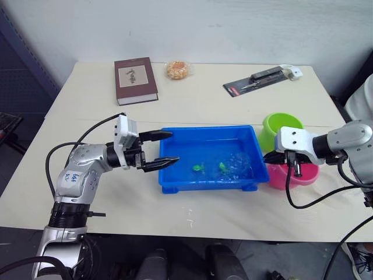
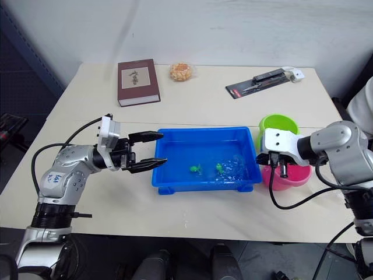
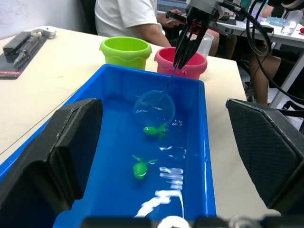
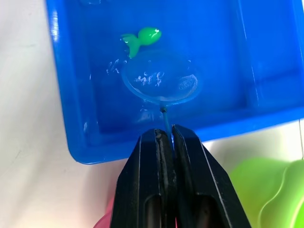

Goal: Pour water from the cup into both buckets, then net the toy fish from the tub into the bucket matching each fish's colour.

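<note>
The blue tub point(image 1: 175, 182) holds water and two green toy fish point(image 1: 199, 168) point(image 1: 222, 168). My right gripper point(image 4: 166, 138) is shut on the thin handle of the net point(image 4: 161, 80). Its blue hoop point(image 3: 154, 107) dips into the water at the tub's right end, just beside one green fish point(image 4: 142, 38). My left gripper point(image 1: 172, 147) is open at the tub's left end, its fingers spread over the rim. The lime green bucket point(image 1: 282, 125) and the pink bucket point(image 1: 303, 177) stand right of the tub, under my right arm. A clear cup point(image 3: 207, 43) peeks from behind the pink bucket.
A dark red book point(image 1: 135, 80), a wrapped snack point(image 1: 178, 70) and a packaged tool point(image 1: 262, 79) lie at the back of the table. A person point(image 3: 128, 14) sits past the table's right end. The table's front edge runs close to the tub.
</note>
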Controlling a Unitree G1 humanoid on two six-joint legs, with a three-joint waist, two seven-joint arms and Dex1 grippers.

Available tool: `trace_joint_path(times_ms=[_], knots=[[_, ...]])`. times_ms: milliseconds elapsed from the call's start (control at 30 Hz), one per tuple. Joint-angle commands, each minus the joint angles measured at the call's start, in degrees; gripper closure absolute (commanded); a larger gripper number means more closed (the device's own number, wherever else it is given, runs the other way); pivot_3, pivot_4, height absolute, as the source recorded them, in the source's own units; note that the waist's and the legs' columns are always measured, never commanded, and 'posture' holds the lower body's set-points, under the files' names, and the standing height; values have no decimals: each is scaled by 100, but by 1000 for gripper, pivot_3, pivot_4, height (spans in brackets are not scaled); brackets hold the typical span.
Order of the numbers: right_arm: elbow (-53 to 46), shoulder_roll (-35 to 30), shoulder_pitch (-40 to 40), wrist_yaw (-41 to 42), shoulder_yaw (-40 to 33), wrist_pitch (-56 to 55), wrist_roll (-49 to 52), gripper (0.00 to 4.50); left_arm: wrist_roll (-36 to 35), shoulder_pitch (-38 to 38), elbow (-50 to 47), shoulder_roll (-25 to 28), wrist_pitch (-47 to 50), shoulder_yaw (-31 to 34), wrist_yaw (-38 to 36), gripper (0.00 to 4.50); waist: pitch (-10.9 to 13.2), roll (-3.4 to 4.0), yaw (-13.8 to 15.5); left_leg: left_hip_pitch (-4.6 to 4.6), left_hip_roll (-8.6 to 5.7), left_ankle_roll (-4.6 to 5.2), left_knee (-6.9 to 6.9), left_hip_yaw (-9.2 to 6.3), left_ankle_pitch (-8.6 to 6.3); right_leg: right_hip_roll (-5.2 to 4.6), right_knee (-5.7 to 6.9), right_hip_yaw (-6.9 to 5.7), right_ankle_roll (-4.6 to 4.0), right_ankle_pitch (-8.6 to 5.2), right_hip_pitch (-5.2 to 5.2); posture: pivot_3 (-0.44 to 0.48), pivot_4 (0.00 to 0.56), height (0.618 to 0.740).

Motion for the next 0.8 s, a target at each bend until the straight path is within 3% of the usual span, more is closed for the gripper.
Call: trace_joint_path(times_ms=[33,233,400,500,800], knots=[[15,-102,6,-65,-167,-253,-27,4500,-81,32,-185,95,-92,113,-42,42,0,0,-2,0,0,0,0,0,0,0,-1,0,0,0,0,0,150,740],[-312,-9,-8,-168,156,-435,-397,4500,-77,23,-189,153,-85,114,-66,42,0,0,-2,0,0,0,0,0,0,1,-1,0,0,0,0,0,150,740],[-489,434,-73,-508,219,-14,-404,4500,-80,-10,-182,193,-61,110,-67,42,0,0,1,0,0,0,0,-1,0,1,1,-1,0,0,0,0,150,740],[-594,833,-27,-947,91,141,-322,4500,-84,-12,-208,229,-19,117,-51,42,0,0,-5,0,0,0,0,-2,0,1,0,-1,0,0,0,0,150,740],[-1235,1245,625,-1482,-733,360,441,4500,-118,34,-257,319,31,151,-35,42,0,0,23,-8,-2,-1,1,-14,0,-2,18,-2,0,0,1,0,150,740]])
